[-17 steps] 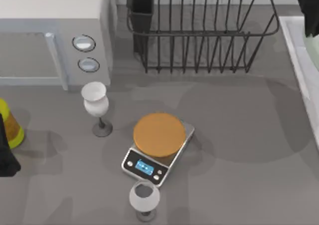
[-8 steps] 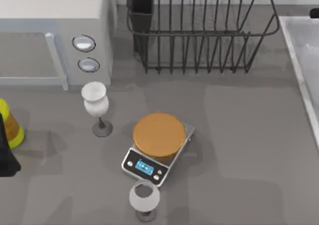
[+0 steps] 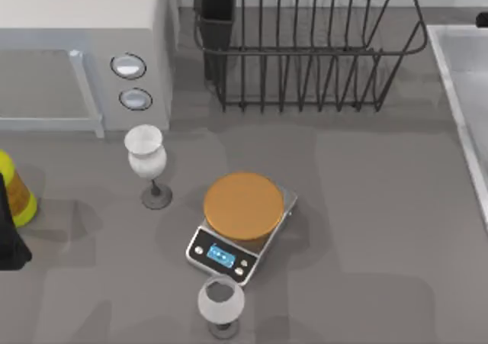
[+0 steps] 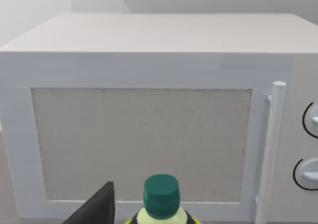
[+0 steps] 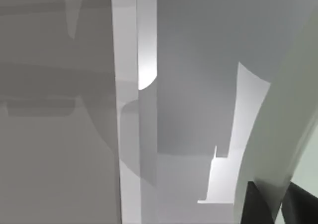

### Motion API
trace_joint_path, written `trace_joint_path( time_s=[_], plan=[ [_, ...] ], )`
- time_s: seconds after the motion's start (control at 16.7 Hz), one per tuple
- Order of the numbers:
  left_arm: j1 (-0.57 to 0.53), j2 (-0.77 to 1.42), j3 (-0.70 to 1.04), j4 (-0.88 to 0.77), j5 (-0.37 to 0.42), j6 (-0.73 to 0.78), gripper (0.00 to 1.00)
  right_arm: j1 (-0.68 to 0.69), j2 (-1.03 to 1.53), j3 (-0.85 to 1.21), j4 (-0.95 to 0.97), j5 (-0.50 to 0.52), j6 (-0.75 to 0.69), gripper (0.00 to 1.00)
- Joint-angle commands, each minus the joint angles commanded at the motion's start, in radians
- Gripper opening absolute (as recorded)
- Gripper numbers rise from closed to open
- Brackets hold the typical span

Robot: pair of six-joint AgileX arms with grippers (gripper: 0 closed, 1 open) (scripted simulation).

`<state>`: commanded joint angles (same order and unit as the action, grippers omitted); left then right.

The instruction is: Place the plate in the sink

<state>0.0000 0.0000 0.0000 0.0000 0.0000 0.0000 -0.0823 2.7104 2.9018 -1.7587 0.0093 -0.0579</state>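
The plate [image 5: 298, 110] is clamped at its edge between the dark fingers of the right gripper [image 5: 279, 204] and is held over the sink [image 5: 198, 85], inside its pale rim. The left gripper [image 3: 9, 241] is parked at the table's left edge, beside a green-capped yellow bottle [image 4: 161, 199] in front of the microwave [image 4: 149, 134].

Even, diffuse light falls from above; nothing glares on the grey desk [image 3: 366, 222]. Soft, blotchy shadows pool around the kitchen scale [image 3: 241, 226] and the two wine glasses [image 3: 146, 161]. Edges look slightly soft overall. In the right wrist view, the sink [image 5: 134, 110] rim catches a bright highlight beside broad dim shadow bands.
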Motion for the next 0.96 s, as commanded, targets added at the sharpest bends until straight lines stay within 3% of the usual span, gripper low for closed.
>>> trace_joint_path(
  time_s=[0.6,0.96],
  plan=[
    [0.000,0.000,0.000,0.000,0.000,0.000,1.00,0.000,0.000,0.000,0.000,0.000,0.000,0.98],
    [0.000,0.000,0.000,0.000,0.000,0.000,1.00,0.000,0.000,0.000,0.000,0.000,0.000,1.00]
  ],
)
